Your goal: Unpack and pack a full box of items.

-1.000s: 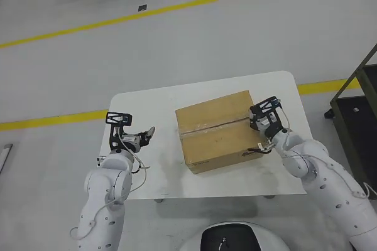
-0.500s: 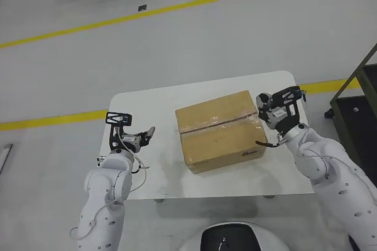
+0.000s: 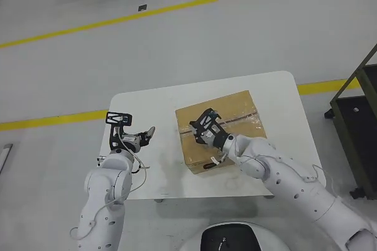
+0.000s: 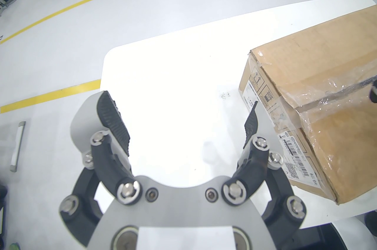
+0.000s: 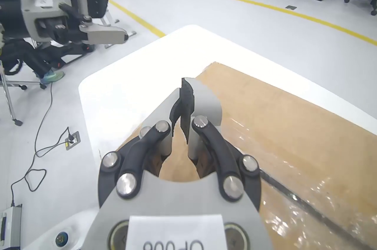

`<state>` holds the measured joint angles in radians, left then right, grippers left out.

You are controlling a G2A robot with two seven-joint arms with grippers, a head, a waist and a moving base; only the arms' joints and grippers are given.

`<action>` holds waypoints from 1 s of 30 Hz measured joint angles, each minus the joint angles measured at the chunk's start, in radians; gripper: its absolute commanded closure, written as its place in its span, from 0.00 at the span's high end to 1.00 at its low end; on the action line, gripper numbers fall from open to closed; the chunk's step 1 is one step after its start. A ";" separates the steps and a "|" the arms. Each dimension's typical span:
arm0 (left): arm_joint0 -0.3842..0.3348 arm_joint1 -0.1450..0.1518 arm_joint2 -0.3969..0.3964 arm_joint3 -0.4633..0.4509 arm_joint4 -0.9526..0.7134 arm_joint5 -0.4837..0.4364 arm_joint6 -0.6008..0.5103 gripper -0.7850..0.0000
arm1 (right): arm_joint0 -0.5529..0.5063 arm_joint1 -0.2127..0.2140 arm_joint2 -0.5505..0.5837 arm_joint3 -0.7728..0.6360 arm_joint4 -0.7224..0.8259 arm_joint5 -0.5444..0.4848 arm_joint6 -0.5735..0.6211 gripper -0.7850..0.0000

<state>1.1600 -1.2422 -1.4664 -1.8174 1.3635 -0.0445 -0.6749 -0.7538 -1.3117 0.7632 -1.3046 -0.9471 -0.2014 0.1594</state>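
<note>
Table (image 3: 154, 103): white top, rounded corners. One thing lies on it: a cardboard box (image 3: 235, 106), shut, flat on its base, set a little askew to the table's edges. Clear tape runs along the top seam and down over the end. Printed labels are on the box face turned toward the left tool (image 4: 179, 106). Bare tabletop lies under that tool and between it and the box; the two are apart. The right tool (image 5: 185, 92) is over the box top, beside the seam, at the end nearer the left tool.
</note>
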 measured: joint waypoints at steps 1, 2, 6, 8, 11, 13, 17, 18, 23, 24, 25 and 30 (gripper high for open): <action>0.000 0.000 0.000 0.000 0.000 0.000 0.000 1.00 | 0.004 -0.003 0.000 0.021 0.005 0.004 -0.004 0.00; 0.000 0.000 0.000 0.000 0.000 0.000 0.000 1.00 | 0.004 -0.005 0.004 0.038 0.009 0.006 -0.008 0.00; 0.000 0.000 0.000 0.000 0.000 0.000 0.000 1.00 | -0.024 0.006 0.059 0.063 0.010 0.016 -0.019 0.00; 0.000 0.000 0.000 0.000 0.000 0.000 0.000 1.00 | -0.048 0.017 0.098 0.050 0.005 0.024 -0.016 0.00; 0.000 0.000 0.000 0.000 0.000 0.000 0.000 1.00 | -0.103 0.043 0.183 0.002 -0.016 0.037 0.004 0.00; 0.000 0.000 0.000 0.000 0.000 0.000 0.000 1.00 | -0.135 0.057 0.231 -0.027 -0.030 0.046 0.018 0.00; 0.000 0.000 0.000 0.000 0.000 0.000 0.000 1.00 | -0.198 0.081 0.332 -0.084 -0.057 0.071 0.042 0.00; 0.000 0.000 0.000 0.000 0.000 0.000 0.000 1.00 | -0.216 0.088 0.362 -0.101 -0.064 0.085 0.044 0.00; 0.000 0.000 0.000 0.000 0.000 0.000 0.000 1.00 | -0.284 0.111 0.511 -0.174 -0.041 0.133 0.035 0.00; 0.000 0.000 0.000 0.000 0.000 0.000 0.000 1.00 | -0.296 0.114 0.541 -0.184 -0.027 0.141 0.030 0.00; 0.000 0.000 0.000 0.000 0.000 0.000 0.000 1.00 | -0.308 0.117 0.570 -0.191 -0.010 0.148 0.026 0.00; 0.000 0.000 0.000 0.000 0.000 0.000 0.000 1.00 | -0.352 0.123 0.652 -0.162 0.067 0.142 0.014 0.00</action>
<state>1.1600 -1.2422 -1.4664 -1.8174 1.3635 -0.0445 -0.6749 -1.1057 -1.1886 1.4152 -1.4667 -0.8805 -0.0589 0.1733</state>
